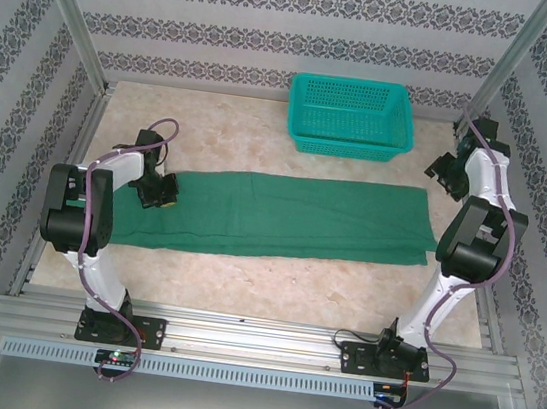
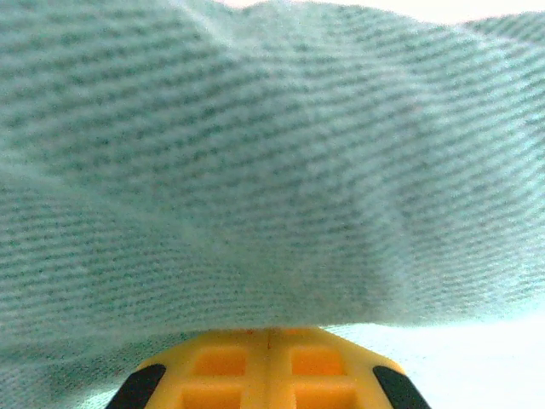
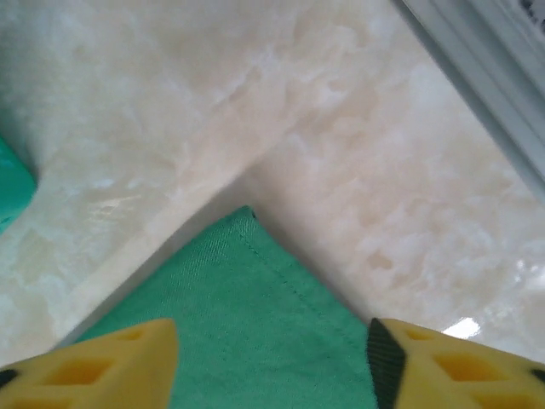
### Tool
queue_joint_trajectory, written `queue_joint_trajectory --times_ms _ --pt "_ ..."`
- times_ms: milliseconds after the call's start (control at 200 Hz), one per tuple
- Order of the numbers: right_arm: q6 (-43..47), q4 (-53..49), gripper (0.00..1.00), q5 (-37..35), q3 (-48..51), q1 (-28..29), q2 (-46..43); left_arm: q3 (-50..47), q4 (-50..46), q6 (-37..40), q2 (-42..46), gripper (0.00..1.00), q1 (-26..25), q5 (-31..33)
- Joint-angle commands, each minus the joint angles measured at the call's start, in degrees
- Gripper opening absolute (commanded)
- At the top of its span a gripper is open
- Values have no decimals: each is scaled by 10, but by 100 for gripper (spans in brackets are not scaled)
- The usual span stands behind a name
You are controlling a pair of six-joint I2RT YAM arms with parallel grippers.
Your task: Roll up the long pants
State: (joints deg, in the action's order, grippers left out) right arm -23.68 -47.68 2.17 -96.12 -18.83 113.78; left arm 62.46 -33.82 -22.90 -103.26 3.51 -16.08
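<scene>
1. The long pants (image 1: 292,217) lay flat as a long green band across the middle of the table (image 1: 260,152), running from 9 o'clock to 3 o'clock.
2. A teal mesh basket (image 1: 350,122) stood at about 1 o'clock near the far edge, apart from the cloth.
3. The left gripper (image 1: 164,195) sat on the 9 o'clock end of the long pants, pinching a fold of the cloth.
4. The right gripper (image 1: 446,174) hung toward 3 o'clock, near the band's far right corner, spread wide and holding nothing.
5. From above, the wrist hid the left grip. The left wrist camera showed its yellow fingers (image 2: 230,366) pressed edge to edge, with ribbed green fabric draped close over their tips.
6. The right wrist camera showed a detail too small to make out from overhead. A stitched corner of the pants lay on the pale marbled table between the two parted fingers, and a metal frame rail (image 3: 477,77) ran past at 1 o'clock.
</scene>
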Motion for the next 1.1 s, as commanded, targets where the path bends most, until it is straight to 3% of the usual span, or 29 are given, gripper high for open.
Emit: queue_joint_trajectory --times_ms 0,205,345,784,909,954,1009,1094 --pt "0 -7 65 -38 99 10 -56 -17 -2 3 -7 0 2 2" --pt "0 -15 63 -1 252 15 -154 -12 2 5 -11 0 1 -8" --pt "0 -15 62 -15 308 12 -206 -10 18 2 -29 0 1 -26" --pt "-20 -1 59 -7 291 4 -120 -10 37 3 -50 0 -1 -41" --pt "-18 8 41 -12 304 2 -117 -13 36 4 -47 0 -1 -35" --pt "-16 5 19 -11 307 -1 -113 -15 37 5 -48 0 -1 -36" --pt "-13 3 0 -13 313 -5 -116 -13 37 4 -49 0 -1 -36" --pt "-13 -4 0 -28 327 -6 -138 -13 37 4 -49 0 0 -37"
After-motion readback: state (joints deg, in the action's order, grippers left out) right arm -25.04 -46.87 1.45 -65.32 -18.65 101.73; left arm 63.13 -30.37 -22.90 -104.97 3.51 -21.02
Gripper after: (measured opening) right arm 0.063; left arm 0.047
